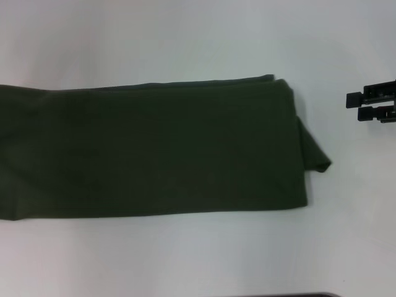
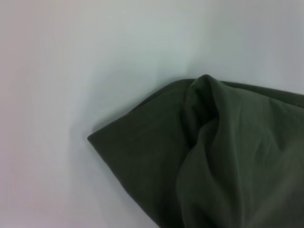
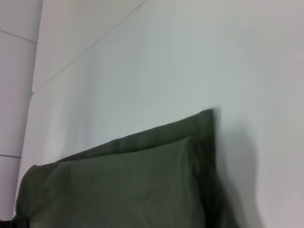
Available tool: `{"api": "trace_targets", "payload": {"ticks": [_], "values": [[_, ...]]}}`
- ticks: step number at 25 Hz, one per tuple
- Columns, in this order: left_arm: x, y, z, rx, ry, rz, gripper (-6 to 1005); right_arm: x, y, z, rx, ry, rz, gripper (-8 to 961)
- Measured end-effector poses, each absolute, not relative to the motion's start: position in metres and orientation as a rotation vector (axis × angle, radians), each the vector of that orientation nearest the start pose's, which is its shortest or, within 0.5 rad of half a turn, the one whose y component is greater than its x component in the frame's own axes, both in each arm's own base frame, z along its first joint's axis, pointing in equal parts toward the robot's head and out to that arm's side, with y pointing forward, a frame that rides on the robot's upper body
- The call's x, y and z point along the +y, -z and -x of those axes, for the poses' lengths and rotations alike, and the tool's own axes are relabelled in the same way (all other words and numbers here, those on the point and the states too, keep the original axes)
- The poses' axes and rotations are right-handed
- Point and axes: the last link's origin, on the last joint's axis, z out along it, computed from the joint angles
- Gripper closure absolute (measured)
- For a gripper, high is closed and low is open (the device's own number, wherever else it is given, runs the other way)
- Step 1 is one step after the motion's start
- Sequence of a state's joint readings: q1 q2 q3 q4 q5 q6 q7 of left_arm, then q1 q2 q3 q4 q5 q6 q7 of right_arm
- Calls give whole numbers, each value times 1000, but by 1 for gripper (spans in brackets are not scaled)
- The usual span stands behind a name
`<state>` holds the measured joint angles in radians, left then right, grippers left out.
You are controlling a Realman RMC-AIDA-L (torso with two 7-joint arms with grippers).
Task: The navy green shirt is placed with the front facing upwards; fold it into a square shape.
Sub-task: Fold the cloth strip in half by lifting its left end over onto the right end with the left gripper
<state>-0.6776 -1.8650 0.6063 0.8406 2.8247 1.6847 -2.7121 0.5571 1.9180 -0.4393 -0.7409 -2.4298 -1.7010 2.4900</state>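
The navy green shirt (image 1: 154, 148) lies on the white table (image 1: 185, 37) folded into a long flat band that runs from the left edge of the head view to right of centre. A loose flap sticks out at its right end (image 1: 315, 151). Its lettering, collar and label are hidden. My right gripper (image 1: 359, 106) hovers at the far right, apart from the shirt's right end and holding nothing. The left wrist view shows a rumpled corner of the shirt (image 2: 228, 161). The right wrist view shows its layered edge (image 3: 123, 190). My left gripper is out of view.
Bare white table surrounds the shirt at the back, front and right. A dark edge (image 1: 297, 295) shows at the bottom of the head view. The right wrist view shows the table's far edge and pale floor tiles (image 3: 14, 71) beyond.
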Motion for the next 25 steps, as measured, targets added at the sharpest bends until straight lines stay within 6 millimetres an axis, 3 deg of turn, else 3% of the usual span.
{"api": "trace_targets", "payload": {"ticks": [5,14,25], "values": [[345,-114,307,2414,221,-2412,908,325,-86,-320,2067,-430,2093,359],[337,-102,247,1986,-178,-2360,908,325,-85,-319,2068,-421,2105,359],[341,-27,184,1730,-348,-2230,909,325,-84,-319,2070,-406,2112,359]]}}
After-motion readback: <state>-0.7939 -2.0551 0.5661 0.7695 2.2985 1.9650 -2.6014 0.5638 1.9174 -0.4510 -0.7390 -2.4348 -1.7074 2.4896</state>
